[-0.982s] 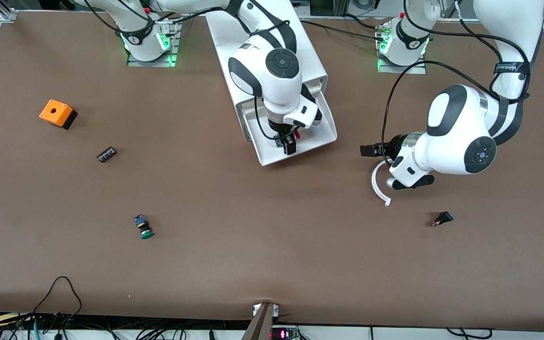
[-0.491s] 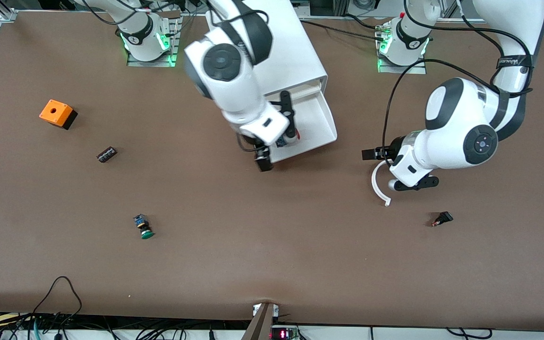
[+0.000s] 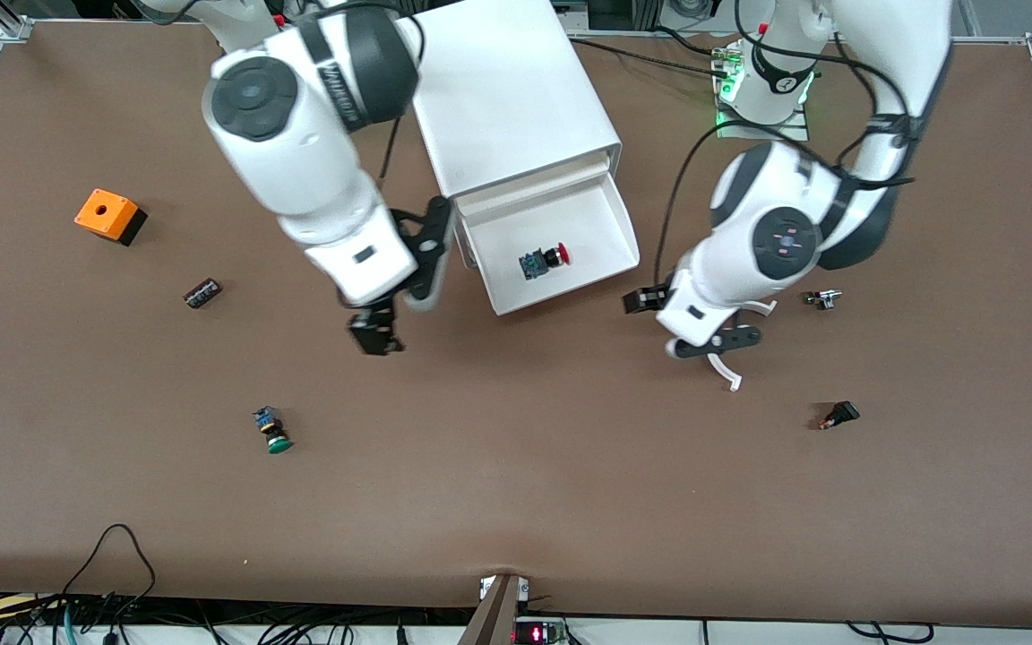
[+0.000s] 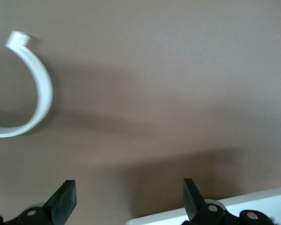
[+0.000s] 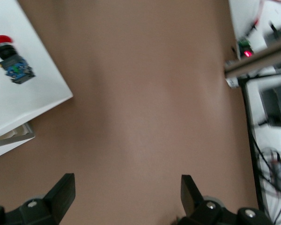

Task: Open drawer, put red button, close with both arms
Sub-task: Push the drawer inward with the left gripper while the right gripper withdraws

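The white drawer (image 3: 601, 219) stands pulled out of its cabinet (image 3: 516, 98). The red button (image 3: 545, 261) lies on its side inside, red cap toward the left arm's end; the right wrist view also shows the button (image 5: 9, 56) on the drawer floor (image 5: 33, 103). My right gripper (image 3: 375, 336) (image 5: 126, 190) hangs open and empty over bare table beside the drawer, toward the right arm's end. My left gripper (image 3: 641, 300) (image 4: 129, 199) is open and empty, well above the table by the drawer's corner toward the left arm's end.
A white curved strip (image 3: 724, 369) (image 4: 40, 89) lies under the left hand. An orange box (image 3: 108, 215), a small black part (image 3: 202, 293) and a green button (image 3: 272, 430) lie toward the right arm's end. Two small parts (image 3: 822, 298) (image 3: 838, 415) lie toward the left arm's end.
My right gripper has come out of the drawer and swung away toward the right arm's end; the red button stays in the drawer. My left gripper has moved closer to the drawer.
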`<state>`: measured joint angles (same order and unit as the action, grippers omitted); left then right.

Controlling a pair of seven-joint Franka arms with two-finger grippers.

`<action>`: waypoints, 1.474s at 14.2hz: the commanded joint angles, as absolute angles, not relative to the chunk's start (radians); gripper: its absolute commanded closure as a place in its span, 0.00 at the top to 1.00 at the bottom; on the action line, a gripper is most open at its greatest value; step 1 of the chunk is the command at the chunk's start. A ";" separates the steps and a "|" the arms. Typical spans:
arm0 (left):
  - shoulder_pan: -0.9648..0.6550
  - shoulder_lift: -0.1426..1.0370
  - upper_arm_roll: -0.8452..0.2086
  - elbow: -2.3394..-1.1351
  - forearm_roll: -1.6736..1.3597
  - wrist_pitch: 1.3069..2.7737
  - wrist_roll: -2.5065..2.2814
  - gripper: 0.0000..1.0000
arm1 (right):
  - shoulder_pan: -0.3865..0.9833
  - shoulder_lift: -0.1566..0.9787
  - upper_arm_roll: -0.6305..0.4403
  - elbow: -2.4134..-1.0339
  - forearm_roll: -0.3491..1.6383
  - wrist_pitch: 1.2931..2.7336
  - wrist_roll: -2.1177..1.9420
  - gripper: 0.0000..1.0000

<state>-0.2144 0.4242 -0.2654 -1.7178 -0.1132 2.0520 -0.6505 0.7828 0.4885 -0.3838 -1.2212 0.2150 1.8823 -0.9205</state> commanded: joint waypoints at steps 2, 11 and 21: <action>-0.267 0.460 -0.258 -1.713 -0.075 2.146 -0.706 1.00 | 0.743 0.469 -0.388 -1.232 0.226 1.845 -0.673 1.00; -0.344 0.520 -0.258 -1.713 -0.048 2.237 -0.902 1.00 | 0.661 0.466 -0.387 -1.296 0.195 1.842 -0.091 1.00; -0.370 0.509 -0.317 -1.726 -0.064 2.052 -0.891 1.00 | 0.169 0.305 -0.149 -1.318 0.120 1.645 -0.254 1.00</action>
